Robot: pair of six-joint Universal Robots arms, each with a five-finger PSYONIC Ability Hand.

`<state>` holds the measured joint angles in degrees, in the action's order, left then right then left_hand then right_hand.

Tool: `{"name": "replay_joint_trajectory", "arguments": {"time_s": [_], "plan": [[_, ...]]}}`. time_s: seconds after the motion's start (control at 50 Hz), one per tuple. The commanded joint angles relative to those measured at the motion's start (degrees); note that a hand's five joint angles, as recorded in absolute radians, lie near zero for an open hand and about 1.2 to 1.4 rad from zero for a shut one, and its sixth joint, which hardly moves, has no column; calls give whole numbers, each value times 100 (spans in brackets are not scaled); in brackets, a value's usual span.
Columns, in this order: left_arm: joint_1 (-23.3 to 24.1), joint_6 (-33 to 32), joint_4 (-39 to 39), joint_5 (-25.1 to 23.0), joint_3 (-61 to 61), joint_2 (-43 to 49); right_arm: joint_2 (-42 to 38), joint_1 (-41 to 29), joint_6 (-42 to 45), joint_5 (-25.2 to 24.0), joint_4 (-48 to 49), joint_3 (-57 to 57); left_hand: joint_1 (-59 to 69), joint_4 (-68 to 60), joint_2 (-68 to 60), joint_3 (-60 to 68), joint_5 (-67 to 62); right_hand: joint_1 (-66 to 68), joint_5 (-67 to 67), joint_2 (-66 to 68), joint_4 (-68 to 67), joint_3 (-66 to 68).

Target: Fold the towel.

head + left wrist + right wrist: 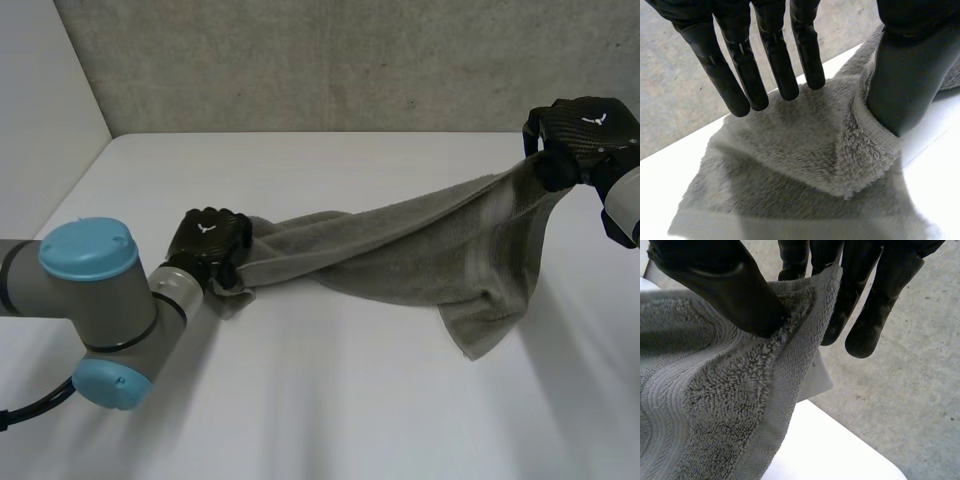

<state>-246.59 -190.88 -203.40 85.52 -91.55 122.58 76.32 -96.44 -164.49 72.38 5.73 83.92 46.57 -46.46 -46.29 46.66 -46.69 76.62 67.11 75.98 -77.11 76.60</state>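
A grey towel (420, 250) stretches across the white table (340, 400) from left to right, bunched into a long band. Its left end lies on the table under my left hand (208, 240). In the left wrist view the fingers (775, 65) are straight above the towel (805, 150) and the thumb (905, 75) rests on a raised fold, with no pinch. My right hand (580, 130) holds the right end lifted off the table; the thumb (725, 285) pinches the towel's edge (715, 405) against the fingers (865, 290). A loose corner hangs down to the table (480, 335).
A concrete wall (350, 60) runs behind the table's far edge. The left arm's elbow (95, 310) stands at the near left. A white label (815, 375) hangs from the towel's edge by my right hand, over the table's corner (830, 450) and the floor (900, 390).
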Motion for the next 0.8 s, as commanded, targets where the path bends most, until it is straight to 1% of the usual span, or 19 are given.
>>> {"name": "replay_joint_trajectory", "arguments": {"time_s": [0.02,0.04,0.06,0.08,0.1,0.12,0.14,0.16,0.18,0.24,0.3,0.38,0.46,0.48,0.52,0.58,0.62,0.74,0.8], "plan": [[191,-107,37,69,286,275,207,38,-56,22,24,-33,432,-443,-460,424,580,338,289,402,-289,340],[191,-108,37,70,287,275,207,38,-56,22,24,-33,435,-446,-463,426,577,338,289,402,-289,340],[173,-221,46,157,339,327,294,64,-56,57,33,-42,951,-962,-979,943,61,338,289,402,-289,340],[104,-361,55,297,383,345,408,90,-56,92,42,-59,1872,-1883,-1900,1864,-860,338,289,402,-289,340],[103,-362,55,298,384,345,410,91,-56,92,42,-60,1881,-1892,-1910,1873,-869,338,289,402,-289,340],[51,-528,81,455,427,328,523,108,-56,118,42,-86,2864,-2875,-2892,2856,-1852,338,289,402,-289,340],[50,-529,81,456,428,328,524,108,-56,119,42,-86,2874,-2885,-2902,2865,-1862,338,289,402,-289,340],[-37,-669,107,604,489,293,620,126,-56,119,51,-112,3338,-3349,-3366,3330,-2326,338,289,402,-289,340],[-151,-783,160,754,550,232,699,152,-56,119,51,-147,3343,-3354,-3371,3334,-2331,338,289,402,-289,340],[-275,-854,318,860,664,-22,813,187,-56,145,42,-252,3343,-3354,-3371,3334,-2331,338,289,402,-289,340],[-293,-846,406,843,735,-208,858,179,-48,154,16,-323,3343,-3354,-3371,3334,-2331,338,289,402,-289,340],[-310,-828,713,843,1051,-883,1068,187,5,136,-133,-638,3343,-3354,-3371,3334,-2331,338,289,402,-289,340],[-310,-855,1143,703,1385,-1665,1323,292,40,31,-773,-1209,3343,-3354,-3371,3334,-2331,338,289,402,-289,340],[-310,-855,1145,702,1386,-1667,1324,293,40,31,-775,-1211,3343,-3354,-3371,3334,-2331,338,289,402,-289,340],[-328,-872,1381,397,1604,-2122,1533,485,119,-74,-1257,-1596,3343,-3354,-3371,3334,-2331,338,289,402,-289,340],[-345,-863,1470,210,1685,-2283,1631,592,181,-198,-1452,-1694,3343,-3354,-3371,3334,-2331,338,289,402,-289,340],[-398,-872,1627,-78,1693,-2475,1623,618,268,-452,-1627,-1703,3343,-3354,-3371,3334,-2331,338,289,402,-289,340],[-407,-890,1751,-194,1526,-2353,1412,513,321,-593,-1786,-1571,3343,-3354,-3371,3334,-2331,338,289,402,-289,340],[-407,-995,1892,-212,1430,-1966,1060,381,594,-611,-2041,-1527,3343,-3354,-3371,3334,-2331,338,289,402,-289,340]]}}
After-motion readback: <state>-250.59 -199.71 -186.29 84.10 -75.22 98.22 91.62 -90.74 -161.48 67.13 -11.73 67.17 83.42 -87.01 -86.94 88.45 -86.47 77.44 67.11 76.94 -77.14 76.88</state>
